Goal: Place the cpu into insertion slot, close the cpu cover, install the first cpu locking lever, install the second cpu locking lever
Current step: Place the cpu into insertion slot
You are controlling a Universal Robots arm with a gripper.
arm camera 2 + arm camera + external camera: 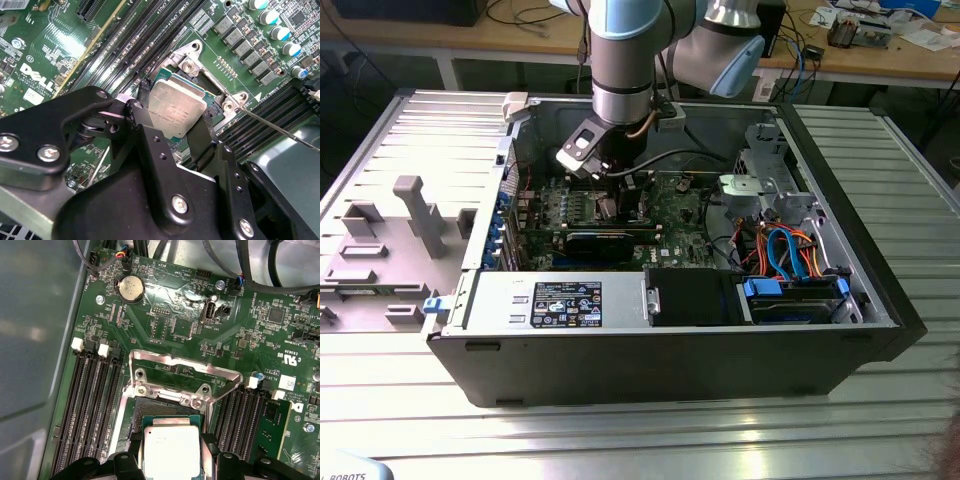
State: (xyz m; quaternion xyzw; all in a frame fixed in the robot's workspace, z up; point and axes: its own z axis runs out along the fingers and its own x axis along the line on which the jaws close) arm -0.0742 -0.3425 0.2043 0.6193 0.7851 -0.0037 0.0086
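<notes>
My gripper (609,186) reaches down into the open computer case over the green board (680,215). It is shut on the cpu (177,106), a small square chip with a dull silver top, with one black finger (138,114) on each side. In the first wrist view the cpu (170,451) hangs just over the insertion slot (152,412), whose dark pin field shows beyond the chip's edge. The cpu cover (182,371), a thin silver frame, stands swung open past the slot. A thin metal locking lever (280,128) sticks out free beside the socket.
Long black memory slots (92,405) run along both sides of the socket. A coin battery (131,287) sits further up the board. A black card (610,243), the power supply (560,300), drive cables (788,250) and the case walls (840,180) surround the work area.
</notes>
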